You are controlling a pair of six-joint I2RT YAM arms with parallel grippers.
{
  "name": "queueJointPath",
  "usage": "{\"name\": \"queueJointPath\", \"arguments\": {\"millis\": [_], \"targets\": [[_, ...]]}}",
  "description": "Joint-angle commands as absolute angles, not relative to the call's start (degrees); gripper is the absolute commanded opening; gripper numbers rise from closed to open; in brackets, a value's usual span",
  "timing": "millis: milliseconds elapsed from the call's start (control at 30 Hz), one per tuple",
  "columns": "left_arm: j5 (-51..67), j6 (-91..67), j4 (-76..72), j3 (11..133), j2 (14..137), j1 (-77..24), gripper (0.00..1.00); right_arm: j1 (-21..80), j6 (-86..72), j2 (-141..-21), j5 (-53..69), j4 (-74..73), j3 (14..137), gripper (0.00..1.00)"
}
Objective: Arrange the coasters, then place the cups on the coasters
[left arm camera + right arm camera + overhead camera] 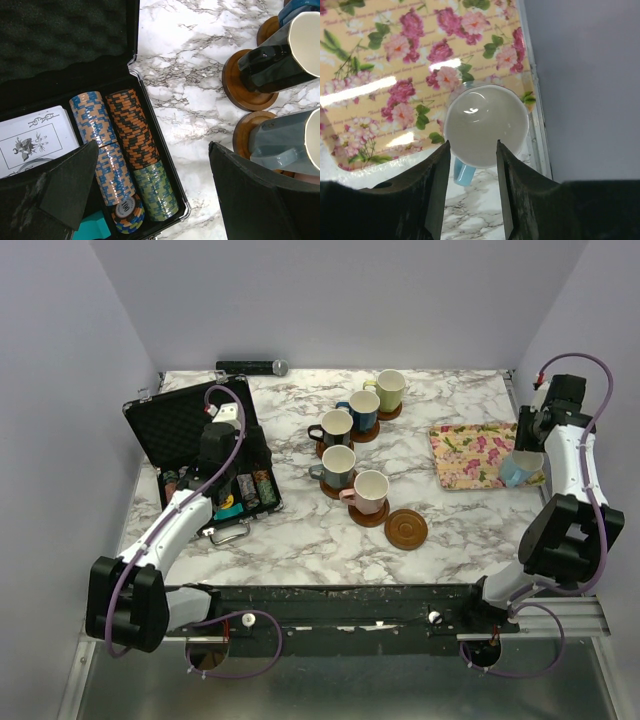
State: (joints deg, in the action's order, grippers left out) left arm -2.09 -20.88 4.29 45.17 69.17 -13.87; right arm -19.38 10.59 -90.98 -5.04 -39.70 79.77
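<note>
Five cups stand on coasters mid-table: yellow-green (390, 390), dark blue (363, 410), black (336, 427), grey (338, 466) and pink (370, 492). One bare coaster (406, 529) lies in front of them. The light blue cup (516, 470) sits upright at the right end of the floral tray (465, 455). My right gripper (523, 454) hovers over it. In the right wrist view the gripper (472, 145) is open, and the cup's (486, 124) near rim and handle lie between the fingers, untouched. My left gripper (152, 145) is open and empty above the chip case.
An open black case (190, 430) with rows of poker chips (130, 130) and cards sits at the left. A dark cylindrical object (250, 367) lies at the back edge. The table's right rail (538, 130) and the wall are right beside the light blue cup.
</note>
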Motion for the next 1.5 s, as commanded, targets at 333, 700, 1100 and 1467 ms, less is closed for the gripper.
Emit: {"name": "queueJointPath", "arguments": {"millis": [333,700,1100,1467], "targets": [[-1.3,-20.1,2.1,48.3,72.9,-13.5,0.99,-19.8,21.1,-88.9,4.7,-39.0,74.4,0.49],[-1.4,-20.4,2.2,48.3,73.0,-13.5,0.99,-19.8,22.4,-91.8,6.8,-37.7,73.6,0.34],[-1.5,-21.2,2.3,47.7,72.9,-13.5,0.99,-19.7,17.3,-98.0,10.8,-40.0,80.7,0.01],[-1.4,-21.5,2.1,47.4,72.8,-13.4,0.99,-19.2,-2.8,-98.6,4.1,-40.0,80.3,0.01]]}}
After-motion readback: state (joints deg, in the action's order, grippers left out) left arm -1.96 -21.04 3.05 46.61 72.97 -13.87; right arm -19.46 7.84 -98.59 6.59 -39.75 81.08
